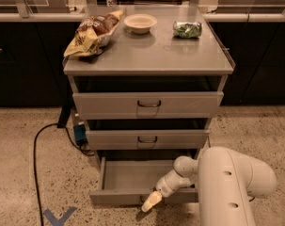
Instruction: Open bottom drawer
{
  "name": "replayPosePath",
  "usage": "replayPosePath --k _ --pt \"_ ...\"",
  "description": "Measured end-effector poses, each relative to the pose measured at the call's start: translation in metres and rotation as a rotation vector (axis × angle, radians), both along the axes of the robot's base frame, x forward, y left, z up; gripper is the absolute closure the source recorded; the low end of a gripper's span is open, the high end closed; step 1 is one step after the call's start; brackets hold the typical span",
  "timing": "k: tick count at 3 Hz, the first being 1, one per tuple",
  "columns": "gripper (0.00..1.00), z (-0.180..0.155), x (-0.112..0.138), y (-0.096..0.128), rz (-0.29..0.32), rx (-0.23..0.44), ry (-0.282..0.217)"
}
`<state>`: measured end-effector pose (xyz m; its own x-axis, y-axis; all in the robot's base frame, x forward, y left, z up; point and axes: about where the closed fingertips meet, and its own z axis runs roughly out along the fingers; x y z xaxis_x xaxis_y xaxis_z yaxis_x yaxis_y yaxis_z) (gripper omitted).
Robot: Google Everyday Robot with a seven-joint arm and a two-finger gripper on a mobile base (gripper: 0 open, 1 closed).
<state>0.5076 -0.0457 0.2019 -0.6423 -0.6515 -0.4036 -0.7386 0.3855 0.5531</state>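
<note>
One bottom drawer [128, 178] pulled out, gripper [150, 202] at its front edge, grip unclear

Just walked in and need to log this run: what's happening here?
The robot's arm reaches down to the bottom drawer, its gripper at the drawer's front edge. That drawer stands partly pulled out, tray showing; the middle drawer and top drawer are shut. A chip bag, bowl and green packet sit on the cabinet.
</note>
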Motion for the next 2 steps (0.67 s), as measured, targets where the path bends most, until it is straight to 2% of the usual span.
replayPosePath --k 2 --pt "0.00 -0.003 -0.020 -0.008 -0.024 0.019 0.070"
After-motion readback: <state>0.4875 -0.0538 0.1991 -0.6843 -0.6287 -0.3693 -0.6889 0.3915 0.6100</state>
